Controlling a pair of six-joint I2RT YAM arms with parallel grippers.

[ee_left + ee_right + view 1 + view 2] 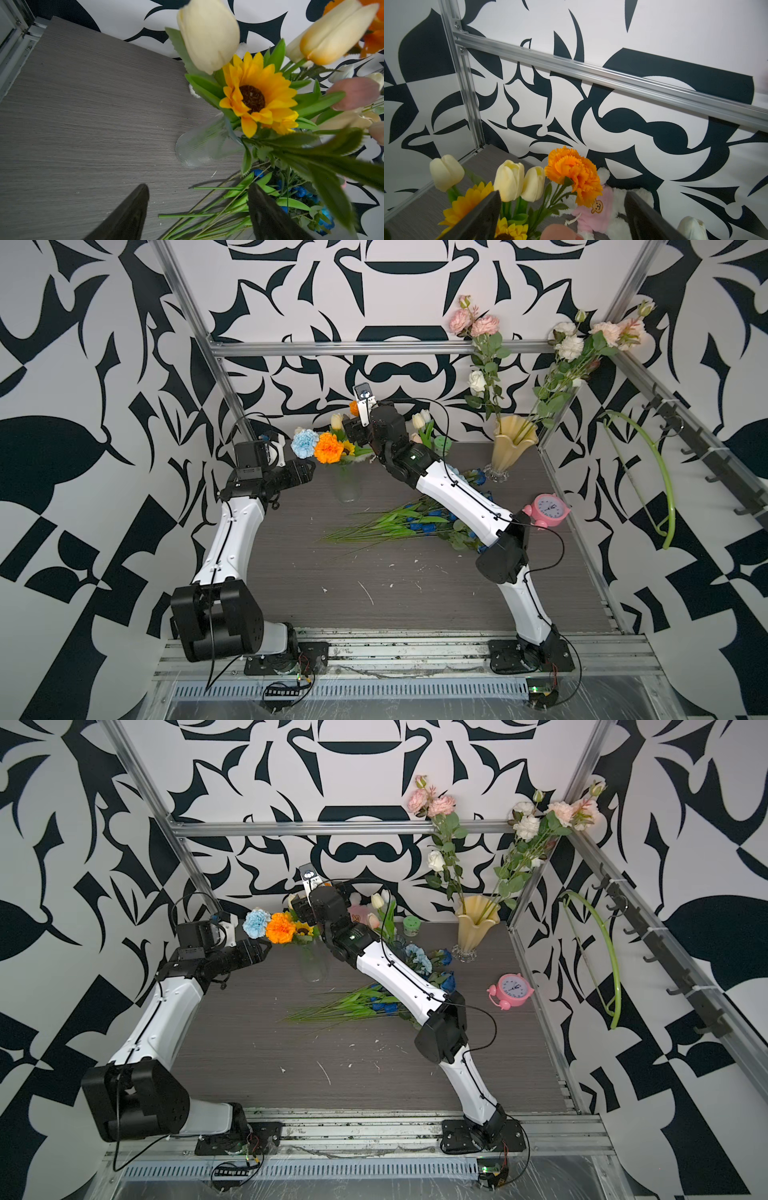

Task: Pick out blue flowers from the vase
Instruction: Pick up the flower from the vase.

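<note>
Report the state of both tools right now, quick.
Left tool: open, holding nothing.
Right tool: open, holding nothing.

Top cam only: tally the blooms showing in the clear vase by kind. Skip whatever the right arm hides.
Pale-blue carnation: 1
Orange marigold: 2
Sunflower: 1
Cream tulip: 1
Total: 5 blooms showing in a top view
</note>
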